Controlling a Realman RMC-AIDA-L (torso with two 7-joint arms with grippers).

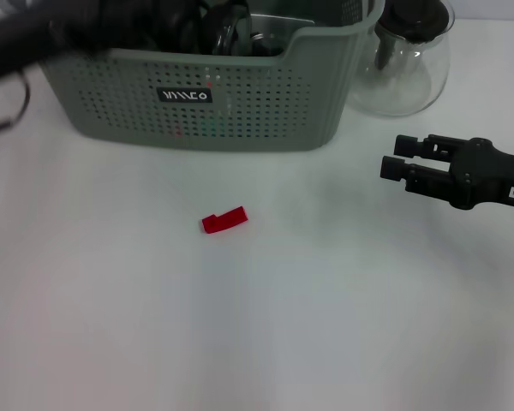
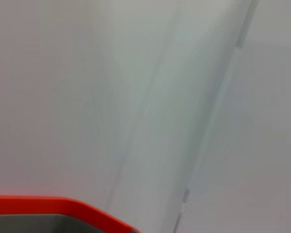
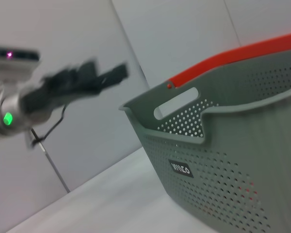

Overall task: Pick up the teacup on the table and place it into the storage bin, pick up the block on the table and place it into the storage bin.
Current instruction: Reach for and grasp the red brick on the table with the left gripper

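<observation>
The head camera looked down over the table point(image 1: 265, 342); both wrist cameras, perhaps angled upward, shared the storage bin point(image 3: 233, 160) rim.

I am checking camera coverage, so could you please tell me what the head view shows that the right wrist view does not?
Only the head view shows the red block lying on the white table, the glass teapot beside the bin, and the right gripper hovering over the table. Only the right wrist view shows the bin's handle slot. Both show the grey-green storage bin with its black label, and the left gripper raised by the bin.
</observation>
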